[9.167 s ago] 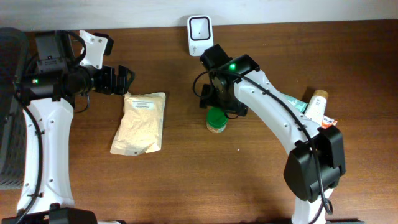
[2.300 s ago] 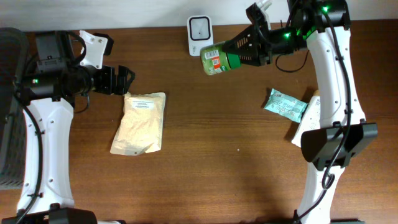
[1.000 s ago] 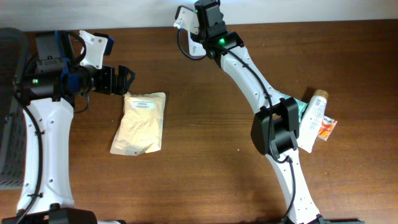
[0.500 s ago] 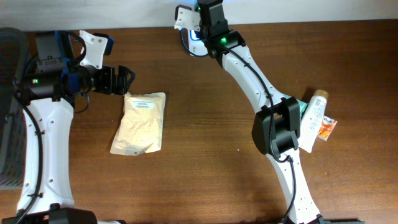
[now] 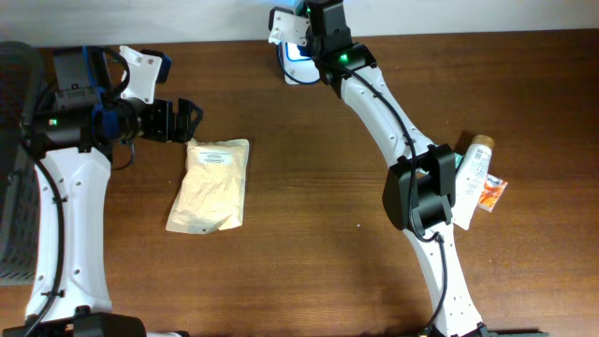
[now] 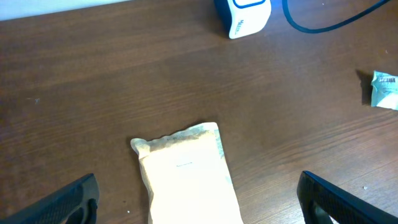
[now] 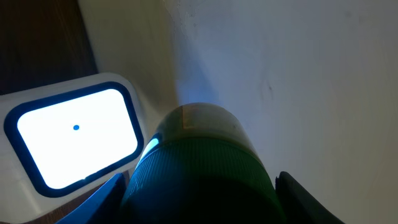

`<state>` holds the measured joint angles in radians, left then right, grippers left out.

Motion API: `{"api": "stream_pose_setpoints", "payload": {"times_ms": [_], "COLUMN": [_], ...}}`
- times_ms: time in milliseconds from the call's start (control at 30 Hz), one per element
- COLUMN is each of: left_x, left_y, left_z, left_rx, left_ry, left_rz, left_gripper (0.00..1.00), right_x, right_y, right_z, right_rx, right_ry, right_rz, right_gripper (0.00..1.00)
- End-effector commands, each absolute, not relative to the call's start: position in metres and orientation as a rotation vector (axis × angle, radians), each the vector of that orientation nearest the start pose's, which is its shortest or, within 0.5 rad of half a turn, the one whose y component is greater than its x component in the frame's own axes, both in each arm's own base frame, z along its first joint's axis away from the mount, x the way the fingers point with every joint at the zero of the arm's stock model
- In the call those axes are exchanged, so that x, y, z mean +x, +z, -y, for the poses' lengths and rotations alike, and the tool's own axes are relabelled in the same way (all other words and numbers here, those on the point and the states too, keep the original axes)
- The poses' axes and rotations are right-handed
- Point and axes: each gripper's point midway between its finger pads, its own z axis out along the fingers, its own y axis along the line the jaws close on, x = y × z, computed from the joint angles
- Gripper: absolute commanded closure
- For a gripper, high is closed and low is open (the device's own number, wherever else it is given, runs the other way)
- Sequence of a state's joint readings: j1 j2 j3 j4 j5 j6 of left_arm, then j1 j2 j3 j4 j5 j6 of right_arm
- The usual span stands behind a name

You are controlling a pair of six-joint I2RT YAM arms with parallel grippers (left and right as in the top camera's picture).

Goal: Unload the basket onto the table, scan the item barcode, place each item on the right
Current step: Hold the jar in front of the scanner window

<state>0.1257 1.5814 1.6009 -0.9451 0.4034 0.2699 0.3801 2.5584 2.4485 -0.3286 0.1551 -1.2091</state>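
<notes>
Gripping the jar [image 7: 199, 177] in the right gripper [image 7: 202, 200], a finger [image 7: 99, 205] on either side of its green lid, jaws part-spread around it. Holding it up just in front of the scanner [image 7: 74, 140], pale end toward the wall [image 7: 298, 74], close beside the glowing white window with its blue dot. Hiding the jar from overhead under the right wrist, right at the scanner [image 5: 289, 67] on the table's [image 5: 309, 243] far edge.

Hovering with the left gripper [image 5: 187, 120] well left of the scanner, fingers [image 6: 68, 202] spread wide, pinching nothing. Not touching the pouch [image 5: 211, 185], flat on the table left of the scanner and nearer.

Also seen well right of the scanner and nearer: a tube [image 5: 474, 167] and a packet [image 5: 490, 192], side by side. In the left wrist view, right of the scanner at the frame edge: a sachet [image 6: 384, 89].
</notes>
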Motion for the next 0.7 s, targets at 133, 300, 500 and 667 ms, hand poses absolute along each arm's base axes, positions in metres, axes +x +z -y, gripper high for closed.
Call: {"api": "stream_pose_setpoints", "payload": {"times_ms": [133,300,500,667], "left_x": [0.413,0.413,0.413,0.413], "left_y": [0.256,0.256,0.256,0.256], "left_z": [0.013,0.013,0.013,0.013], "left_rx": [0.349,0.349,0.349,0.349], "left_ry": [-0.316,-0.315,-0.316,-0.315], "left_rz": [-2.396,-2.396,-2.396,-2.396], "left_gripper": [0.01,0.01,0.01,0.01], "right_x": [0.671,0.666,0.647,0.614], "right_y": [0.175,0.177,0.235,0.293], "right_z": [-0.243,-0.252,-0.269,-0.258], "right_rx": [-1.419,-1.432,-1.287,-1.184], "right_ry": [-0.659,-0.644,-0.425,-0.314], "right_rz": [-1.523,-1.515,-1.519,-1.595], "right_gripper": [0.67,0.66,0.65,0.64]}}
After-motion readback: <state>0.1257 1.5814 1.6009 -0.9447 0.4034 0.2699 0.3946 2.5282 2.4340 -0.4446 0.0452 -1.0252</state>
